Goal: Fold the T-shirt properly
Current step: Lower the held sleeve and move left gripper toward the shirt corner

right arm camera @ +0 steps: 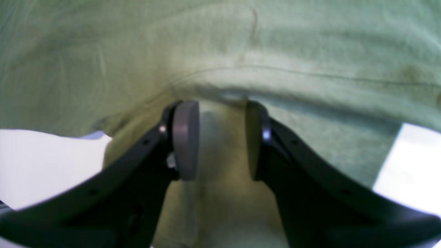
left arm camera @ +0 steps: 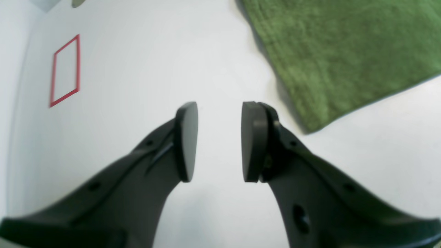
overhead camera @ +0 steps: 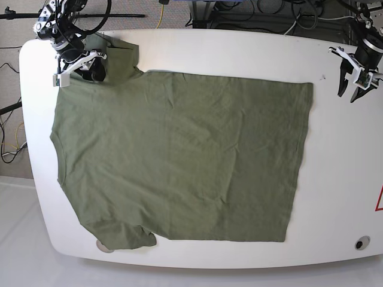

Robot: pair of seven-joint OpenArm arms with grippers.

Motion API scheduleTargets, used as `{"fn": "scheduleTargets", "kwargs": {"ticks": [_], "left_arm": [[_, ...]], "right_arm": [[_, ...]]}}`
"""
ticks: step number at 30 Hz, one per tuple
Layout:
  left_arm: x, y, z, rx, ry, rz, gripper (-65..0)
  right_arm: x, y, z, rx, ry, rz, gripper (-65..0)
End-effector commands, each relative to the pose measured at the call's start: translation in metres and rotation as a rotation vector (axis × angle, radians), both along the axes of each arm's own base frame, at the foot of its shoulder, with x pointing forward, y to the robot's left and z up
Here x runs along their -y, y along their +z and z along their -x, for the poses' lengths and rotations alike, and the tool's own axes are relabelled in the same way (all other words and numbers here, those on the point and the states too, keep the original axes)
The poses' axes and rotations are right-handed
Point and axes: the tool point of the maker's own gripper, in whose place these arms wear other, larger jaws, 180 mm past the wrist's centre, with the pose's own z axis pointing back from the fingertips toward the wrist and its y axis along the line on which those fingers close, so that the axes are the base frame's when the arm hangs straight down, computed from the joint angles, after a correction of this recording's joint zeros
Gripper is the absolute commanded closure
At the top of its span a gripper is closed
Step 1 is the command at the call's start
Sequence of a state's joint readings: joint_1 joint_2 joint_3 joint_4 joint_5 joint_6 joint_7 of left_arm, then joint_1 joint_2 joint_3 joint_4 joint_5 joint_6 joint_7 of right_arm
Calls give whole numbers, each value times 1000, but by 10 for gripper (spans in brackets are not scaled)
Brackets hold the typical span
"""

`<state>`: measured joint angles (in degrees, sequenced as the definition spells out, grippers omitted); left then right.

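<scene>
Both claws, left claw (left arm camera: 219, 141) and right claw (right arm camera: 222, 139), gape apart, empty, while the T-shirt (overhead camera: 179, 155) lies flat mid-frame on the worktop (overhead camera: 341, 155), not folded yet.

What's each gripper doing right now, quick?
Left gripper: open, empty, over the white table.
Right gripper: open, empty, over the olive-green cotton T-shirt.

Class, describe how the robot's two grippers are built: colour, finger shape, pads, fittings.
Both the left gripper and right gripper have matte black, curved fingers ending in flat, rounded dark grey pads. From the base view, white fittings show at each wrist.
</scene>
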<state>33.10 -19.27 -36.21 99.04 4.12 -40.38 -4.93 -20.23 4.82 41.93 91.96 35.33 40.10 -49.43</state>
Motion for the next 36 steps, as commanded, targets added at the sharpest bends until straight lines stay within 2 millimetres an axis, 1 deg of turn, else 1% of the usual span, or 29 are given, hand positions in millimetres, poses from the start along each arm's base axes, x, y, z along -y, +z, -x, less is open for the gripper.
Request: {"fn": "scheduleTargets", "kwargs": {"ticks": [1,3,5,11,13,15,21,31,33,36], "left_arm": [[2,12,-5,42,-13,9,-196],[7,11,-6,41,-23,17,-196],[21,4,-7,24,-53,41,-188],[33,0,-10,18,-76,66,-187],[32,-1,-10,14,-75,67,-187],[26,0,-13,19,-65,51,-182],[23,0,-13,20,-57,50,-183],[17,1,-13,32,-40,49,-181],[13,-3,-12,18,-29,36,-185],[12,-3,-12,18,-27,36,-186]], "right_arm": [[8,7,-2,18,1,26,-221],[8,7,-2,18,2,31,-221],[5,5,1,7,4,33,-224],[5,5,3,0,9,42,-225],[6,4,4,-3,9,45,-227],[7,3,4,-3,2,39,-227],[9,3,5,-6,-1,45,-229],[6,3,3,2,3,37,-227],[5,4,1,8,3,37,-225],[6,5,1,9,2,39,-224]]}}
